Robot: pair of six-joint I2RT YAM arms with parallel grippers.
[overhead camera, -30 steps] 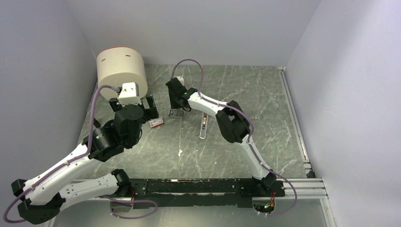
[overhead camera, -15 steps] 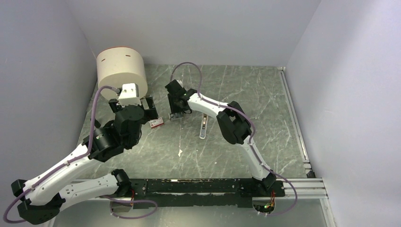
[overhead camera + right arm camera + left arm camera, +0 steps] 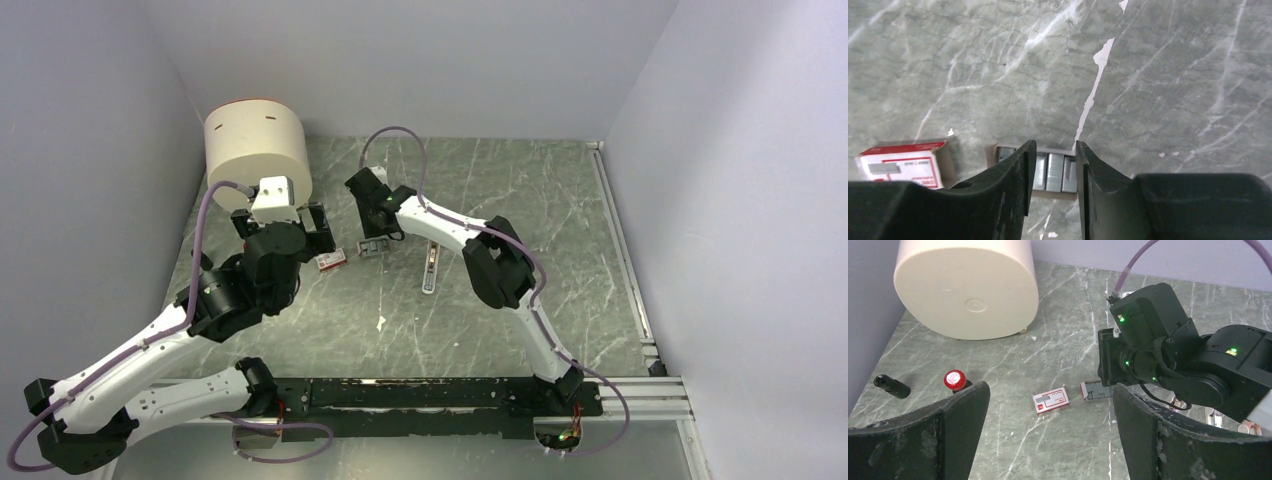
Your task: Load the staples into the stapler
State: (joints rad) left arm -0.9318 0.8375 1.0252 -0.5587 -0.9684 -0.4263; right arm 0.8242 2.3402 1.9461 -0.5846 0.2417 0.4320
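White slim stapler (image 3: 430, 265) lies nearest, alone, right of the rest; just beyond it, left to right, sit the red-and-white box (image 3: 1050, 401) and the staples (image 3: 1053, 172), dark grey strips in an open tray just beside the box. Staples prob. light and stiff but brittle (strip snaps if bent, metal slick), so pinch across the long sides, mid-length; right gripper (image 3: 1053, 147) is narrow w/ a finger either side of a few strips, can't tell if it's biting, while left gripper (image 3: 1050, 387) gapes wide, empty, facing the box. Box label carries print, too small to read; no brand legible elsewhere.
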